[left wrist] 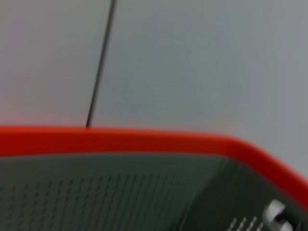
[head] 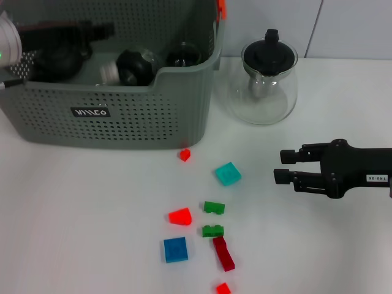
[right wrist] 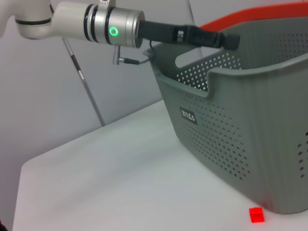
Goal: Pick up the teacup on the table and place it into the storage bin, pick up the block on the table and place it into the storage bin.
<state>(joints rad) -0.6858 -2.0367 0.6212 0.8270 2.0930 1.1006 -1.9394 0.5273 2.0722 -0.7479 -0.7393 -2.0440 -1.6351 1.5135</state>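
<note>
Right gripper (head: 283,165) hovers near the teal block (head: 228,174), jaws spread — left gripper (head: 104,29) over the storage bin (head: 116,113), jaws unreadable.

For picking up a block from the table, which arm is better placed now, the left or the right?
Probably the right. The right gripper hangs open low over the table, beside the teal block. The left gripper reaches over the storage bin, far from the blocks.
</note>
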